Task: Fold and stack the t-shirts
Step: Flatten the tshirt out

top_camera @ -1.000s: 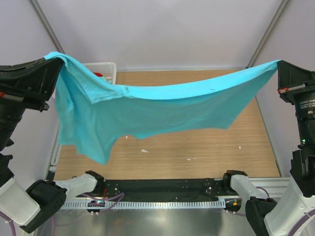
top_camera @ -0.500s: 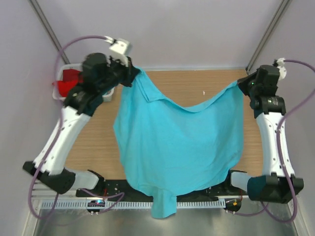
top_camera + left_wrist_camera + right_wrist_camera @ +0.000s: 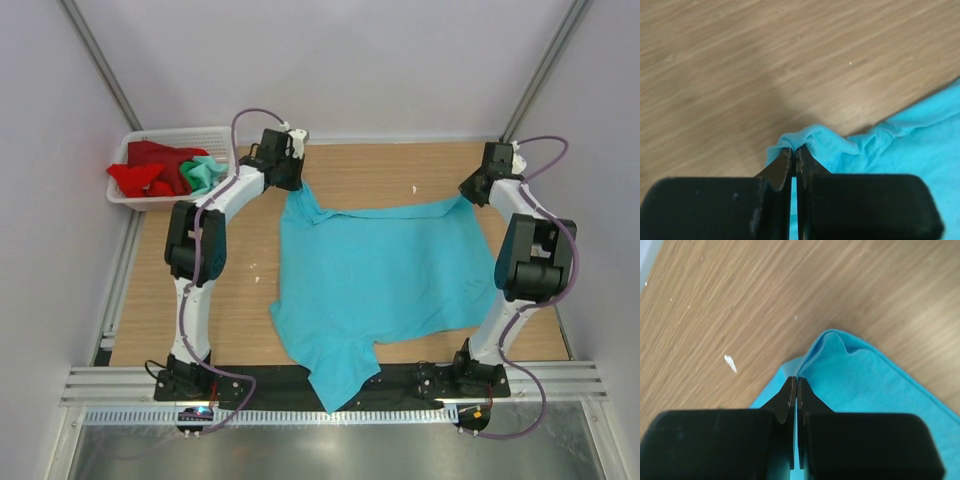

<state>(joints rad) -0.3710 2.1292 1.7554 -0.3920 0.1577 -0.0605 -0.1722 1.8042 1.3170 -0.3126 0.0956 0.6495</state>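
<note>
A turquoise t-shirt (image 3: 375, 280) lies spread on the wooden table, its near end hanging over the front edge. My left gripper (image 3: 290, 180) is shut on its far left corner (image 3: 807, 137), low at the table. My right gripper (image 3: 472, 192) is shut on its far right corner (image 3: 827, 347), also low at the table. A red t-shirt (image 3: 145, 172) and a mint green t-shirt (image 3: 205, 172) lie bunched in the white mesh basket (image 3: 222, 133) at the far left.
The wooden table (image 3: 284, 302) shows bare strips left and right of the shirt, with small white specks (image 3: 415, 188). A black rail (image 3: 420, 375) and metal rack run along the near edge. Frame posts stand at the far corners.
Both arms swung the shirt from high in the air down and away. The shirt now lies flat on the table, and the grippers still pinch its far corners.
</note>
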